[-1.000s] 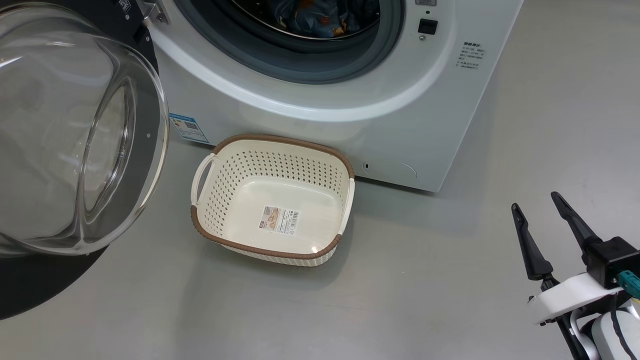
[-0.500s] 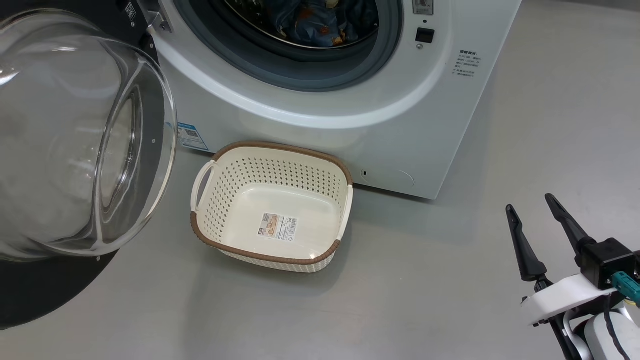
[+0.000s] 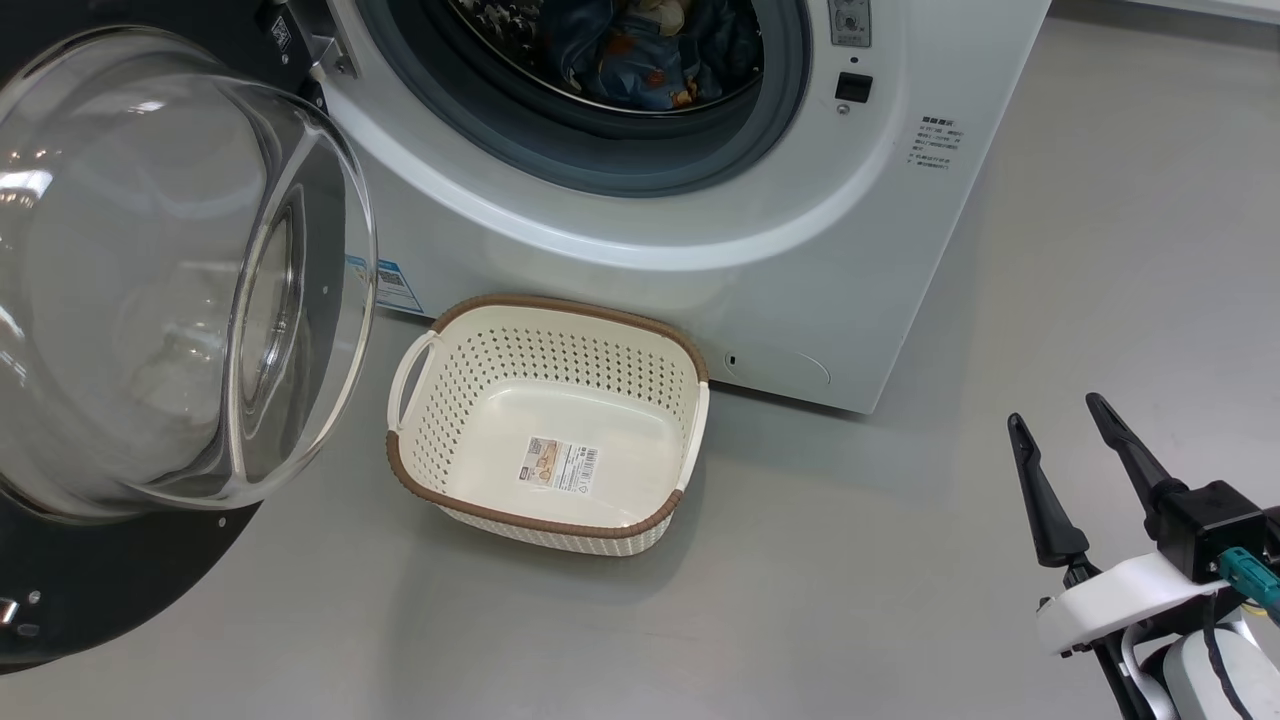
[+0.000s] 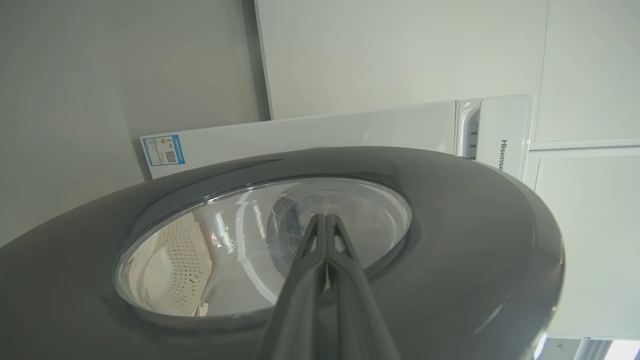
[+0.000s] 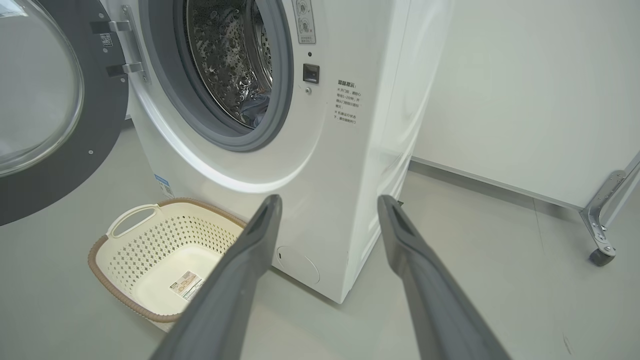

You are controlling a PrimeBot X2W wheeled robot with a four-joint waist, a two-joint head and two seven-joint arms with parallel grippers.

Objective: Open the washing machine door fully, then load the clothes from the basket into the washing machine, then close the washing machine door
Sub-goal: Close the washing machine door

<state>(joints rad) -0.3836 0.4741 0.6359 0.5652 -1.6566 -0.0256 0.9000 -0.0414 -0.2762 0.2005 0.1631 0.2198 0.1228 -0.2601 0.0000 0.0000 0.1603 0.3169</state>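
The washing machine door [image 3: 150, 300] stands wide open. The blue clothes [image 3: 650, 55] lie in the washing machine [image 3: 800, 260]; the cream basket [image 3: 480, 370] sits empty just before it.

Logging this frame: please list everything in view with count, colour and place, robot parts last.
washing machine: one, white, behind the basket
washing machine door: one, black rim, clear glass bowl, standing open at left
clothes: count unclear, blue with orange print, inside the drum
basket: one, cream, brown rim, empty, on the floor
label sticker: one, pale, basket bottom
blue sticker: one, machine's lower front
floor: grey
caster: one, dark, under a metal frame
left gripper: dark fingers shut, pointing at the door's outer face
right gripper: dark fingers open, empty, right of the basket
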